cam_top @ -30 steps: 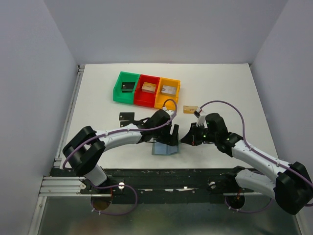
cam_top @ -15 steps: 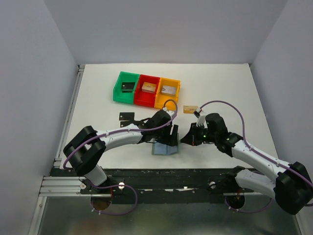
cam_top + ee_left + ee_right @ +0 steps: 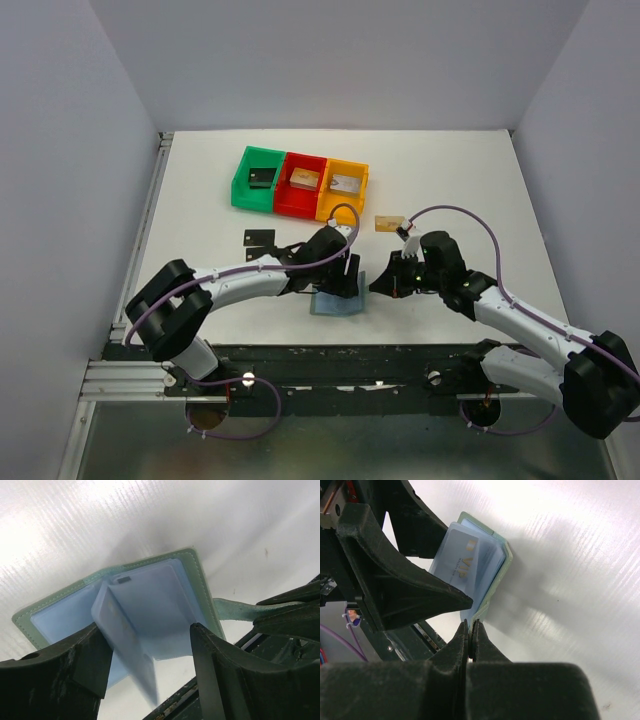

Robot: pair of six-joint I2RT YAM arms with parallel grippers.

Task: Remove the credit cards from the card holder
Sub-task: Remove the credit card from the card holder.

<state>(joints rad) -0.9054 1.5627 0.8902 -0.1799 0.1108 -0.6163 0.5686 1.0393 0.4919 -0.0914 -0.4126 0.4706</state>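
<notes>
The card holder (image 3: 335, 304) lies open near the table's front edge, grey-green rim and pale blue pockets up. My left gripper (image 3: 345, 283) is open right above it. In the left wrist view its fingers (image 3: 75, 665) straddle an upright pale blue pocket leaf (image 3: 125, 640) of the holder (image 3: 155, 587). My right gripper (image 3: 378, 285) is shut on the holder's closing tab (image 3: 235, 609); it shows pinched in the right wrist view (image 3: 470, 626). A silvery-white VIP card (image 3: 467, 565) sits in a pocket. A black card (image 3: 258, 238) and a gold-tan card (image 3: 389, 223) lie on the table.
Green (image 3: 258, 178), red (image 3: 302, 182) and orange (image 3: 343, 186) bins stand in a row at the back, each with a flat card inside. The two grippers are close together over the holder. Grey walls enclose the white table.
My left gripper has barely moved over the open holder. The right gripper has kept still on the tab.
</notes>
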